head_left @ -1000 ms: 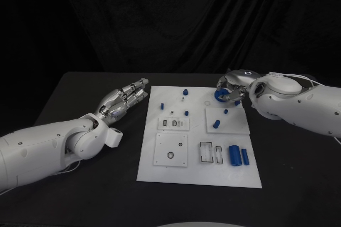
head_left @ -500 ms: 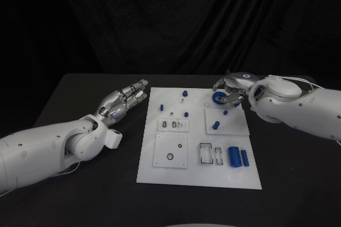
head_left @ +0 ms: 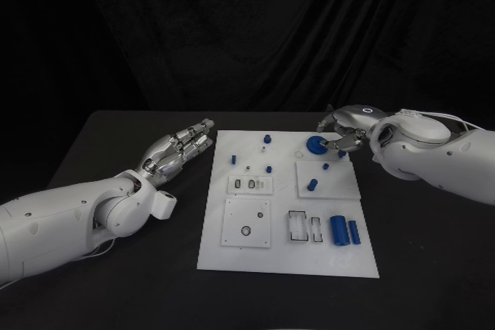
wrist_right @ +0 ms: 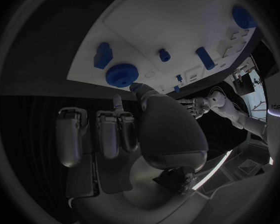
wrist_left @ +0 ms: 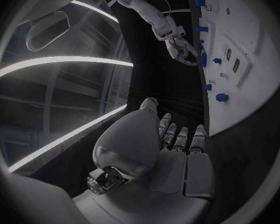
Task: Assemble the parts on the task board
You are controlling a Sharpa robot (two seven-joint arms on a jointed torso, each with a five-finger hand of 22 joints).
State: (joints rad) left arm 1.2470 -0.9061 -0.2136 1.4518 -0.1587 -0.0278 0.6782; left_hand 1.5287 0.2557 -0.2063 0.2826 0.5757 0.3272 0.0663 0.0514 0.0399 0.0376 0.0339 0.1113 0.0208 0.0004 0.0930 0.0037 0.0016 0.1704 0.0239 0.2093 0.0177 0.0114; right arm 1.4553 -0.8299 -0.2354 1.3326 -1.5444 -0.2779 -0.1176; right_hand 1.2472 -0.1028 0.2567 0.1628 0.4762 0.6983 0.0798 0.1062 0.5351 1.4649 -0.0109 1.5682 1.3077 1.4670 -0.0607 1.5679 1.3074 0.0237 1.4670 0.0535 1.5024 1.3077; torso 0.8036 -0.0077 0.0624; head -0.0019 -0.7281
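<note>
The white task board (head_left: pixel 239 255) lies flat in the middle of the desk, carrying raised white square plates with slots and holes. A blue toothed gear (head_left: pixel 317 145) sits at its far right part. Small blue pegs (head_left: pixel 267 138) stand upright across the far half. Two blue cylinders (head_left: pixel 338 230) lie side by side at the near right, beside rectangular slots.

Left hand (wrist_left: pixel 168 149) hovers open beside the task board (wrist_left: pixel 252 89); right hand (wrist_left: pixel 180 47) seemingly holds a blue part (wrist_left: pixel 203 59).
</note>
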